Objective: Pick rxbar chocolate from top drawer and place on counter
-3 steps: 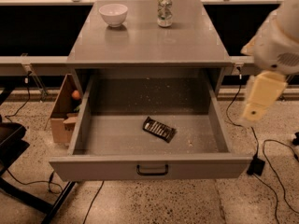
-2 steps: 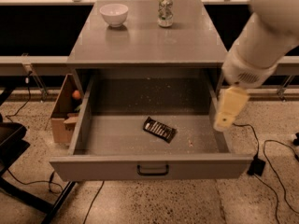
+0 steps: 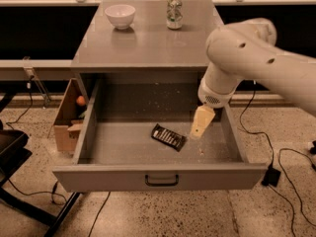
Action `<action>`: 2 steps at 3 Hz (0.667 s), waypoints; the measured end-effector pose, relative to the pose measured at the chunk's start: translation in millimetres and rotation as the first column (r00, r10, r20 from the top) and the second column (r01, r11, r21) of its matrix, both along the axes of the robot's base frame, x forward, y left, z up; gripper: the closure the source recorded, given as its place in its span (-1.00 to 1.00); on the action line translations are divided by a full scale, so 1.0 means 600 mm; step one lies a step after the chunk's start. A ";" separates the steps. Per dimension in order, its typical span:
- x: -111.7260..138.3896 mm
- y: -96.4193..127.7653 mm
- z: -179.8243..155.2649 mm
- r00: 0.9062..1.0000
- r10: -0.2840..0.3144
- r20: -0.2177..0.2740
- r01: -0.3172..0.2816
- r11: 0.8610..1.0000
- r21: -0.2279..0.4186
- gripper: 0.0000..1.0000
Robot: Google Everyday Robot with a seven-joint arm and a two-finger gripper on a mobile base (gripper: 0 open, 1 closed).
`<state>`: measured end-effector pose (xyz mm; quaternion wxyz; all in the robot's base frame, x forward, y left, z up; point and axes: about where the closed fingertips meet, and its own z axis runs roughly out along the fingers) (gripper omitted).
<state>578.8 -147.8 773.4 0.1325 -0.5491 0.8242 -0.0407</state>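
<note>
The flat black-wrapped rxbar chocolate (image 3: 168, 137) lay unlifted inside the open grey metal top drawer (image 3: 148, 174). The cream gripper (image 3: 196, 132) hung in that drawer just beside it; whether it was clenched could not be told. Grasping and transfer to the grey counter (image 3: 148, 46) above were left to do.

One each: bar (image 3: 168, 137), bowl (image 3: 120, 15), can (image 3: 174, 12), tool (image 3: 198, 130) (over the drawer (image 3: 123, 177)).

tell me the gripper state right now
Gripper: down in the top drawer, beside the rxbar chocolate, which lies ungrasped; open or closed cannot be told.
</note>
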 end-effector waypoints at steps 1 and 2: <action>0.030 0.048 -0.066 0.999 -0.033 -0.023 0.034 0.998 0.047 -1.00; 0.042 0.090 -0.116 0.999 -0.041 -0.027 0.043 0.994 0.100 -1.00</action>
